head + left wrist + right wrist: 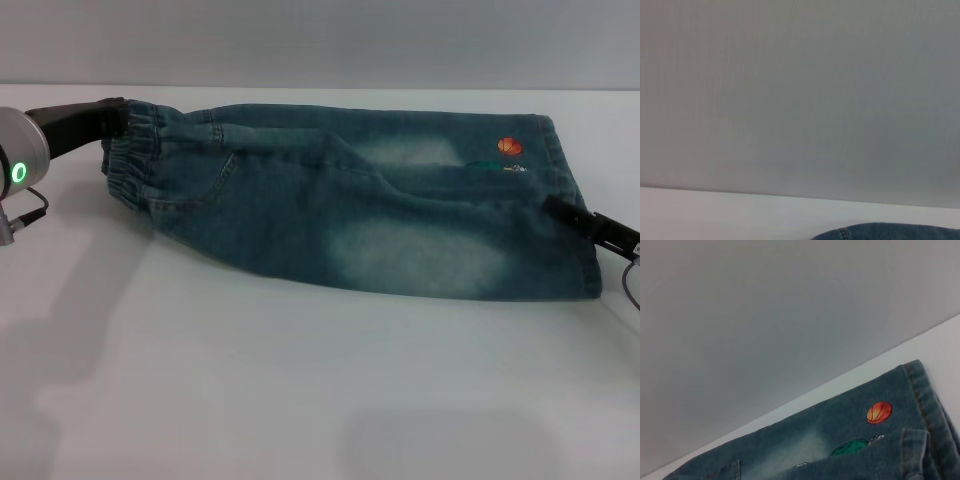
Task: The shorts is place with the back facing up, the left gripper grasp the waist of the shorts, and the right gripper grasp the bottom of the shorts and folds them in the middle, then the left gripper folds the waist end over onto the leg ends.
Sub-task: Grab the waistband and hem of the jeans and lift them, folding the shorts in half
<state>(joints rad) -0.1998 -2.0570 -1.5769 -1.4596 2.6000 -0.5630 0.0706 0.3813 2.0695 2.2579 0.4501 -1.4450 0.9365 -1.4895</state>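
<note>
L end effector (112, 120) on waist (135, 160), orange ball (879, 412)

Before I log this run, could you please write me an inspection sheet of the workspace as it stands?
Surface: white table, bare in front of the garment.
Job's things: the shorts lie already folded lengthwise, ruffled waist toward the robot's left, leg ends toward its right, orange ball print facing up.
Clutter: nothing seen.
Grippers: the left gripper is at the waist; the right gripper is at the hem.
Cables: thin cable by the right gripper.
Surroundings: plain grey wall.
</note>
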